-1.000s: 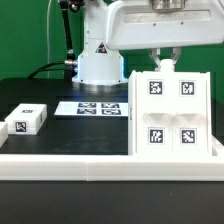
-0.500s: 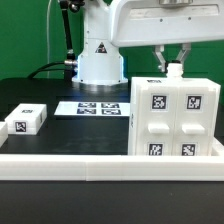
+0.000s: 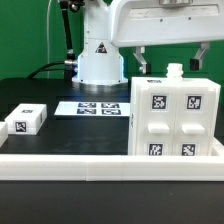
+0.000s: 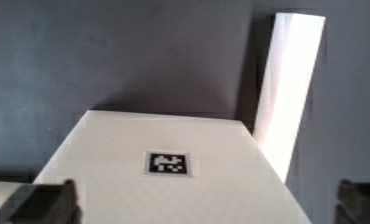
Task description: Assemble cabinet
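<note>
One cabinet (image 3: 175, 115), four tags on its front, stands at the exterior view's right. The gripper (image 3: 168, 60) hangs above, fingers spread apart. One small block (image 3: 27, 120) lies far left.

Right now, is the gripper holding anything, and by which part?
Nothing is held. The gripper is open, with its jaws spread wide above the top of the large white box-shaped plastic cabinet.

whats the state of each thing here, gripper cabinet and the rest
gripper: open wide, above the cabinet, holding nothing
cabinet: standing on the table, tagged face toward the exterior camera, not gripped
small tagged block: lying on the table, apart from the cabinet
marker board: flat on the table
</note>
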